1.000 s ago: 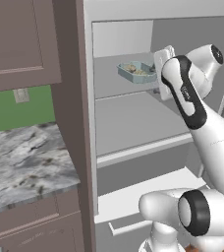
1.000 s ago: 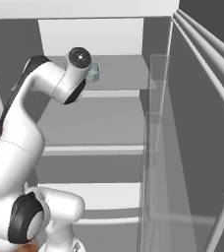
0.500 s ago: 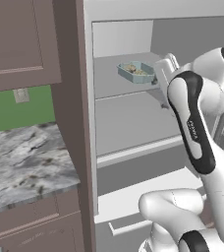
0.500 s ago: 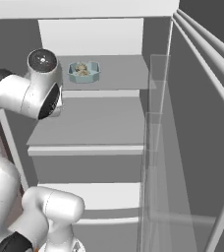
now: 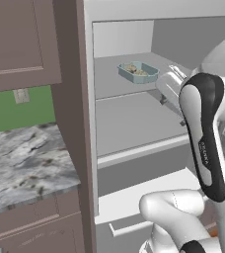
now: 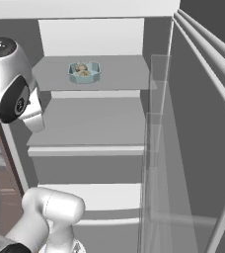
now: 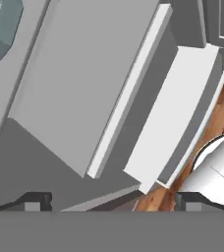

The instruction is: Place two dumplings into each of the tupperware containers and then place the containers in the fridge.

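Sitting on fridge [image 6: 156, 148] top shelf – tub [image 6: 84, 72] with dumplings [image 6: 83, 69] inside, set to chill | gripper [image 7: 111, 202] spread wide – empty, well apart from tub

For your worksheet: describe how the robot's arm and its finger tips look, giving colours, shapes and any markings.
The arm is made of glossy white, rounded, tube-like segments joined by bulbous elbows. A long black panel runs down one link, with small pale lettering too tiny to read. In the right base view a joint ends in a round dark cap ringed with grey. The finger tips are small, dark and blocky.
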Robot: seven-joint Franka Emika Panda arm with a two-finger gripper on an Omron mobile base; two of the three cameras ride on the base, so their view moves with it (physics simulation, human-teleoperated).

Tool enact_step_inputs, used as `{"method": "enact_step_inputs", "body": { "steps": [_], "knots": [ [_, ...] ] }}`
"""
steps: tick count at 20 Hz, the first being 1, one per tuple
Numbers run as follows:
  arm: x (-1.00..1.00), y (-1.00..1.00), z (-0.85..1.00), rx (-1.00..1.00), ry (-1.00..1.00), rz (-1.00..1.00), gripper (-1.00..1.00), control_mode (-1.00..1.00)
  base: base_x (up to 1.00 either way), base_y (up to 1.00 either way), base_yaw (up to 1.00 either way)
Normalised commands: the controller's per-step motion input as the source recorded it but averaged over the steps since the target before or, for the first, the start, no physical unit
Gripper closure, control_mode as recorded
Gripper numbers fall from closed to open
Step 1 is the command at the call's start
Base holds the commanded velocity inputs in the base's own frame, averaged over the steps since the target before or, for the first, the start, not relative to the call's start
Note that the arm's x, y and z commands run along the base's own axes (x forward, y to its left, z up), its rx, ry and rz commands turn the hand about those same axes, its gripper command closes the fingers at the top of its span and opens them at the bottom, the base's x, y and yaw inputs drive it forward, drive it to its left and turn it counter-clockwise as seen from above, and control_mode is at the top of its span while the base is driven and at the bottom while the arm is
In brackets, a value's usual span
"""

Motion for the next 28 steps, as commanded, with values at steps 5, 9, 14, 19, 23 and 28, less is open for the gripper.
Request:
{"method": "enact_step_inputs", "body": {
  "steps": [5,9,14,19,23,28],
  "knots": [
    [-0.55,-0.32,0.0,-0.27,0.15,0.19,-1.0,-1.0,0.0,0.0,0.0],
    [-0.38,-0.4,-0.01,-0.23,0.15,0.16,-1.0,-1.0,0.0,0.0,0.0],
    [-0.2,-0.11,-0.11,-0.12,0.15,0.12,-1.0,-1.0,0.0,0.0,0.0],
    [-0.02,0.0,-0.47,0.0,0.04,0.16,-1.0,-1.0,0.0,0.0,0.0],
    [-0.03,0.01,-0.42,0.0,0.01,0.07,-1.0,-1.0,0.0,0.0,0.0],
    [-0.19,0.0,-0.22,0.0,0.03,0.07,-1.0,-1.0,0.0,0.0,0.0]
  ]
}}
